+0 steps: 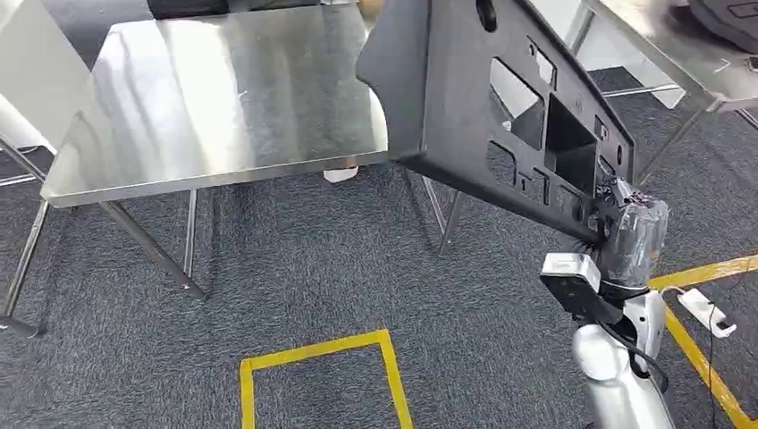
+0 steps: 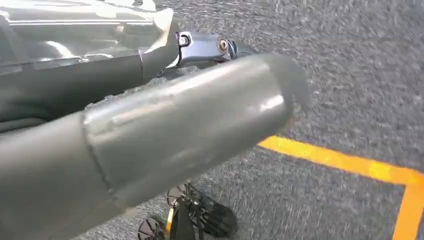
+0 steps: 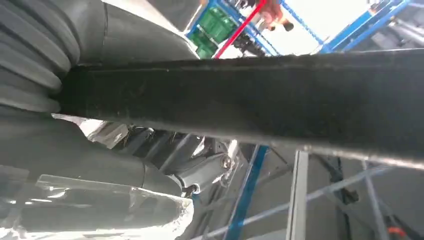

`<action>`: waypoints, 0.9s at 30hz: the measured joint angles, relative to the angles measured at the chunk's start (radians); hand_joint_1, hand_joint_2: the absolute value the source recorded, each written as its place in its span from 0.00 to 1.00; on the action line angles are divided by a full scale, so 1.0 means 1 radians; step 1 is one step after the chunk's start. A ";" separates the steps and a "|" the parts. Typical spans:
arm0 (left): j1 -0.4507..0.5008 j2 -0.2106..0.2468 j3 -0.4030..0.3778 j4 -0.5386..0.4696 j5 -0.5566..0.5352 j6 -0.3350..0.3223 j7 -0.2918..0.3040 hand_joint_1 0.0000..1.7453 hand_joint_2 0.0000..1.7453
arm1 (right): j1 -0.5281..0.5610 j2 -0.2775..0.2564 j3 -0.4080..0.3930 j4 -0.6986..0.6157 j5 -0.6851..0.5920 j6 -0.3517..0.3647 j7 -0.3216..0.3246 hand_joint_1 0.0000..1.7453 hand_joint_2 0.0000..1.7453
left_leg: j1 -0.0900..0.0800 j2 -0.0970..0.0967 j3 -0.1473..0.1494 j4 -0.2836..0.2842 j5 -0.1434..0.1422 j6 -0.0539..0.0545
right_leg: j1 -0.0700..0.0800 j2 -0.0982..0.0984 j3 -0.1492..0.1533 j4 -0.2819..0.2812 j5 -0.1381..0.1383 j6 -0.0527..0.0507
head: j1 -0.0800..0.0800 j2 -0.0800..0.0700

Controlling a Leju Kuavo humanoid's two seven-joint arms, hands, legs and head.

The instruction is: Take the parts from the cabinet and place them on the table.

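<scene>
A large black plastic panel [image 1: 501,98] with several cut-outs hangs tilted in the air, its far end over the corner of the steel table [image 1: 223,98]. My right hand [image 1: 630,234], wrapped in clear film, grips the panel's near lower corner. In the right wrist view the panel's edge [image 3: 250,100] runs as a dark bar across the picture, clamped by my right hand [image 3: 75,155]. My left hand [image 2: 150,125] hangs over the carpet with its thumb and fingers stretched out and holds nothing.
A second steel table [image 1: 679,45] stands at the back right. Yellow tape [image 1: 322,353] marks a square on the grey carpet in front of me, and more yellow tape [image 2: 350,162] lies below my left hand. A white power strip [image 1: 706,311] lies on the floor at right. Blue racks [image 3: 250,185] stand behind the panel.
</scene>
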 joint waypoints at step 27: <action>-0.001 0.003 0.019 0.000 0.012 -0.007 0.004 0.00 0.00 | 0.005 -0.009 0.003 0.018 -0.049 -0.011 -0.027 1.00 1.00 | 0.011 0.000 -0.013 0.019 -0.006 -0.040 | 0.012 0.026 -0.010 -0.010 0.019 -0.027 | 0.002 0.000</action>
